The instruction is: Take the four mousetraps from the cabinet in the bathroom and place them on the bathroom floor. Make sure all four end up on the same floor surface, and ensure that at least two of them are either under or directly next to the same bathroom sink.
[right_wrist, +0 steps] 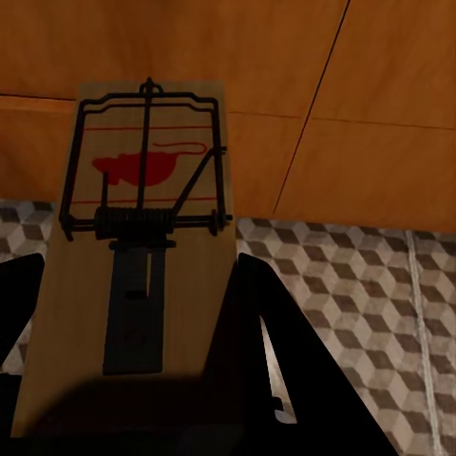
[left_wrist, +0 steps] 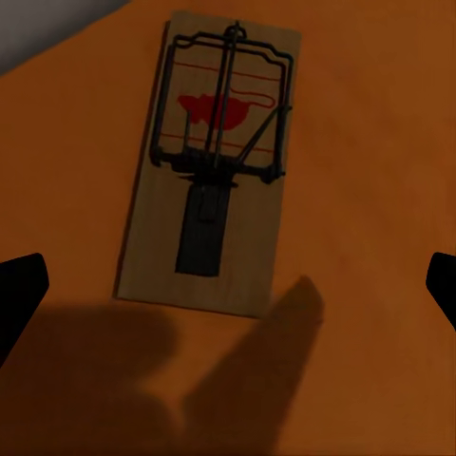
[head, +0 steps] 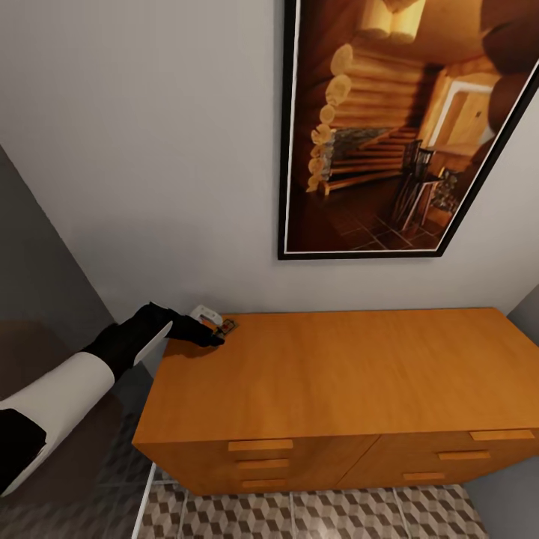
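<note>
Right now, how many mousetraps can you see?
2: one mousetrap lies on the cabinet top under the open left gripper; one is held in the right gripper. Others may be hidden.

Your head view is evenly lit and fairly bright, with soft render quality and no glare on the cabinet (head: 337, 367). In your left wrist view the picture is dim, and a broad soft shadow lies on the orange wood below the mousetrap (left_wrist: 214, 161). The right wrist view is darker at the near edge.
</note>
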Motion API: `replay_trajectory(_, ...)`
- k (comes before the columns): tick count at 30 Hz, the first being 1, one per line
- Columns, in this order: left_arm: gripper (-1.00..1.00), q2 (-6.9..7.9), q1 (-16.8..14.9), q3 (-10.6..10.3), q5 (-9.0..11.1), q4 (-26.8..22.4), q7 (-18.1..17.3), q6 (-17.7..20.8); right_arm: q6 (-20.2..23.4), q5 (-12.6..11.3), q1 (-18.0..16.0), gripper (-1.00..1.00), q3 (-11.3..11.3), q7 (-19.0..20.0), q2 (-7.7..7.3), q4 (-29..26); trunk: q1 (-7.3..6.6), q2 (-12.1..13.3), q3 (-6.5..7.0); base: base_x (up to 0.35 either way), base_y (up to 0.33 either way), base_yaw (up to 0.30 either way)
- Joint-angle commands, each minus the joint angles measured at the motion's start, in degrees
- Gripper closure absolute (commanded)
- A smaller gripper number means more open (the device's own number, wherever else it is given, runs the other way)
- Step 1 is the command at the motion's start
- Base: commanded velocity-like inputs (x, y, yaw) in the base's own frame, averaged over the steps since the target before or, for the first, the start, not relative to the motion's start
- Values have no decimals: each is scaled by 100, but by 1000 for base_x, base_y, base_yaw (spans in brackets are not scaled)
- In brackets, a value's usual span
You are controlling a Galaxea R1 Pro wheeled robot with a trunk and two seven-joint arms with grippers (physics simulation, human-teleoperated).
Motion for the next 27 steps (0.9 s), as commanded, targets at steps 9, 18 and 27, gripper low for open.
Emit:
replay_trajectory(9, -100, 6, -8, -46, 34, 12, 7, 27, -21, -65, -4, 100, 50, -11, 3, 4, 3, -11, -25, 0, 0, 0)
replay_trajectory(18, -100, 6, -8, -47, 34, 43, 7, 27, -21, -65, -4, 100, 50, -13, 3, 4, 3, -11, -36, 0, 0, 0)
replay_trajectory(27, -100, 6, -8, -47, 26, 45, 10, 27, -19, -65, -4, 100, 50, -13, 3, 4, 3, -11, -37, 0, 0, 0)
